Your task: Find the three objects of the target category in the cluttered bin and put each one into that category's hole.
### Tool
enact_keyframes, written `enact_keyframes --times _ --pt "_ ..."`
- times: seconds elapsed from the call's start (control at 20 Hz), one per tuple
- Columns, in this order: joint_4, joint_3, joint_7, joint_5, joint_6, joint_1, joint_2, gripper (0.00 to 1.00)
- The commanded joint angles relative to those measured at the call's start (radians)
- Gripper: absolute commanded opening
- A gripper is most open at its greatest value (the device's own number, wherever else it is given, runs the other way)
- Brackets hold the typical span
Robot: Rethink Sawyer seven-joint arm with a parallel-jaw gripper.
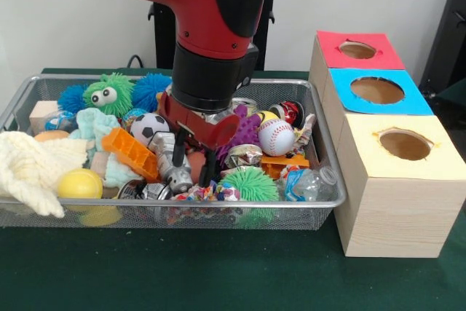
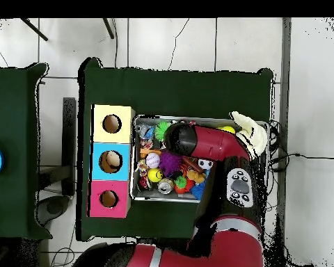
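You are lowering the gripper (image 1: 194, 159), fingers spread and empty, into the middle of the wire bin (image 1: 218, 209), reaching for what looks like a crushed can (image 1: 172, 158), light, slippery, best pinched across its flattened sides.

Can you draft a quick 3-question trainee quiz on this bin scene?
1. True or false: the black two-fingered tool is lowered into the wire mesh bin.
2. Which of the wooden box's coloured tops lies nearest the front camera? A) red top B) blue top C) yellow top
3. In the front view, the white baseball with red stitching lies to the picture's ____ of the black-and-white soccer ball.

Key: 1 true; 2 C; 3 right.
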Motion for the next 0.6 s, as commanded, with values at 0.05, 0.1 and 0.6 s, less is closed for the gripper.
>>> enact_keyframes --times 0.05,0.1,0.6 --pt "0.061 0.072 -0.008 -0.062 -0.053 -0.017 0.065 1.0" --pt "0.059 0.07 -0.004 -0.062 -0.05 -0.015 0.065 1.0" --pt "0.033 0.077 0.011 -0.05 -0.07 -0.014 0.089 1.0"
